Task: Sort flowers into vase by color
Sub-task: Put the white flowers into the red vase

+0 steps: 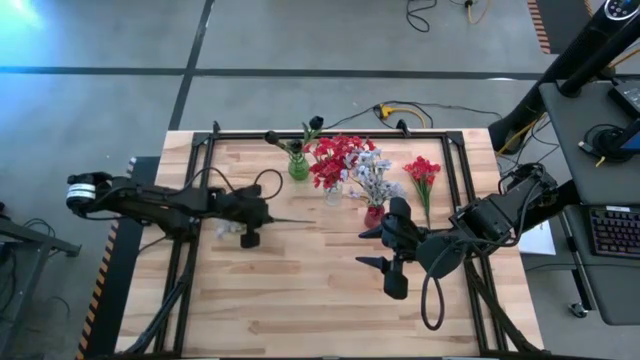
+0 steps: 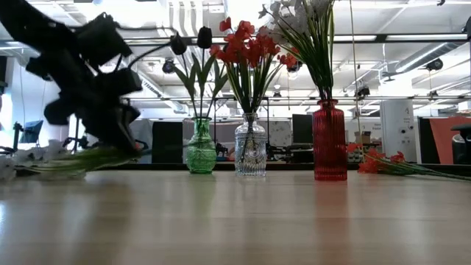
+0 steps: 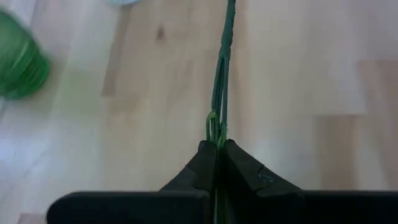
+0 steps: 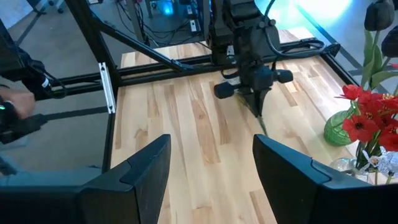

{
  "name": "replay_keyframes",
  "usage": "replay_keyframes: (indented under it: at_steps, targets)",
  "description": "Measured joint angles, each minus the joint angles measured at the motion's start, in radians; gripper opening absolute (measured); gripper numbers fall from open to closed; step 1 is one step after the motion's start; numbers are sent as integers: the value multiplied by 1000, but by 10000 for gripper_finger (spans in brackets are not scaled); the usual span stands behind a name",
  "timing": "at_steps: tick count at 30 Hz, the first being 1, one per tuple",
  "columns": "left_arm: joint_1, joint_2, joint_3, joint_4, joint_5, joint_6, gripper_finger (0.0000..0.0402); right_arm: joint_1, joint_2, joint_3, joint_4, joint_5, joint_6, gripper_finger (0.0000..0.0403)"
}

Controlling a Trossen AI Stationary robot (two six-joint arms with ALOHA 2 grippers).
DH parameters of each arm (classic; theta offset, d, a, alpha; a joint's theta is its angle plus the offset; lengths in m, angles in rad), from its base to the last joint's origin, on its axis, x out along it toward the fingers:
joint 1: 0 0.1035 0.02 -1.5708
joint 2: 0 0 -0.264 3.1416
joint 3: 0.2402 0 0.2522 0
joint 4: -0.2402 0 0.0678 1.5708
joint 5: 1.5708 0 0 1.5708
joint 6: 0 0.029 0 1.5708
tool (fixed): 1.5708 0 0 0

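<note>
Writing: you will find no legible brand, label or text on any object.
Left gripper (image 1: 262, 214): clenched on the thin green stem (image 3: 222, 81) of a pale blue-white flower spray (image 2: 44, 158), low over the table's left half; the stem points toward the vases.
Green glass vase (image 1: 298, 167): holds dark near-black buds (image 2: 204, 36).
Clear glass vase (image 2: 250, 149): holds bright red blossoms (image 1: 333, 158).
Red glass vase (image 2: 329, 141): holds pale blue-white blossoms (image 1: 373, 176).
Loose red-blossomed spray (image 1: 422, 176): lies flat on the table, right of the red vase.
Right gripper (image 1: 372, 248): released, holding nothing, above the table just before the red vase.
Surface: light wooden plank table (image 1: 300, 300) in a black frame.
Room: grey floor; you see an office with ceiling lights beyond.
</note>
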Motion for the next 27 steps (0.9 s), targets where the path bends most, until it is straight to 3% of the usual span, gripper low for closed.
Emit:
replay_keyframes:
  at_steps: [7,13,23,27]
  targets:
    - [-163,22,134,-137,-133,-12,1,0,0,0,-9,0,-11,219]
    - [-302,41,220,-153,-252,-8,0,0,22,0,-9,0,-10,219]
    - [-434,162,398,-242,-289,22,0,-3,103,0,-8,-1,40,219]
    - [-483,237,461,-253,-385,89,0,-2,142,0,-8,-7,57,228]
